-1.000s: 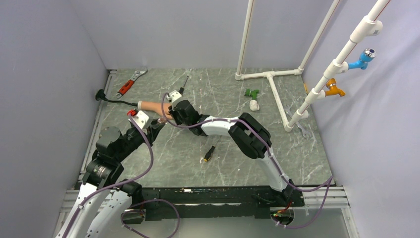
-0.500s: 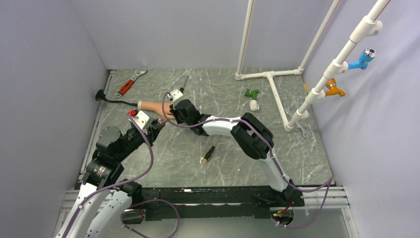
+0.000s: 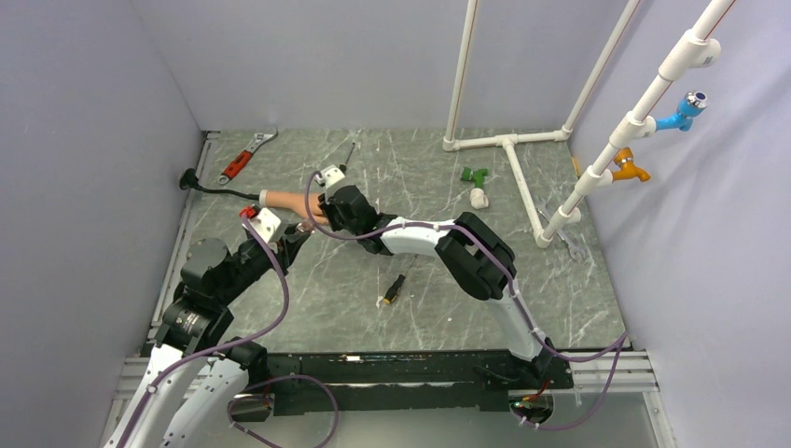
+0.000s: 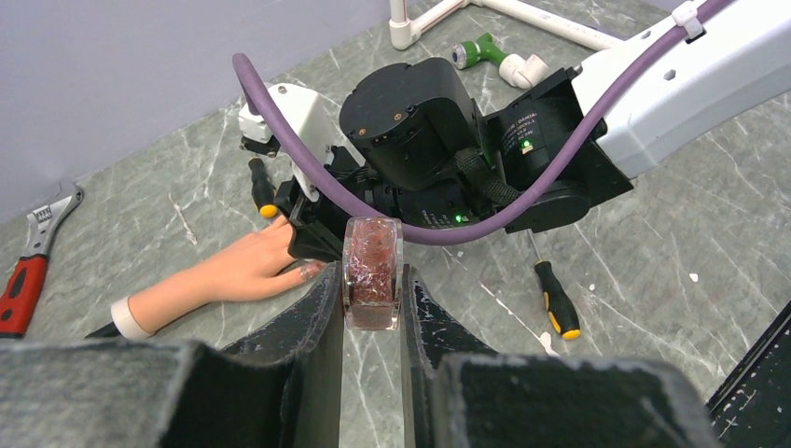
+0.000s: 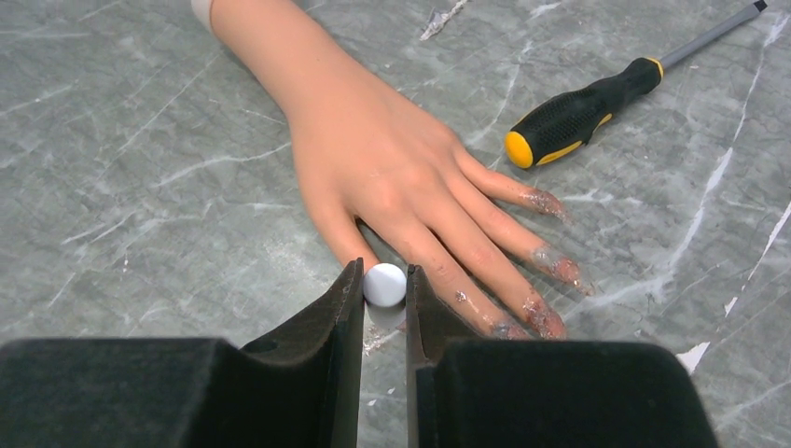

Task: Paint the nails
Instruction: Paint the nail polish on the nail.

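The flesh-coloured mannequin hand [image 5: 373, 154] lies palm down on the marble table, fingers spread towards my right wrist camera. Its nails [image 5: 562, 269] on the long fingers carry glittery reddish polish. The thumb tip is hidden behind my right gripper [image 5: 384, 282], which is shut on a small white round brush cap [image 5: 384, 285] just above the thumb. My left gripper [image 4: 371, 280] is shut on a clear polish bottle [image 4: 372, 271] of reddish glitter, held upright just short of the hand [image 4: 224, 277]. From above, both grippers meet at the hand [image 3: 280, 199].
A black-and-yellow screwdriver [image 5: 578, 112] lies just beyond the fingers, another one [image 3: 394, 289] mid-table. A red wrench [image 3: 244, 156] and black cable [image 3: 210, 187] sit back left. A white pipe frame [image 3: 508, 149] and green fitting [image 3: 476, 175] stand back right.
The right wrist has crept very slightly upwards. The left arm and the hand have not moved.
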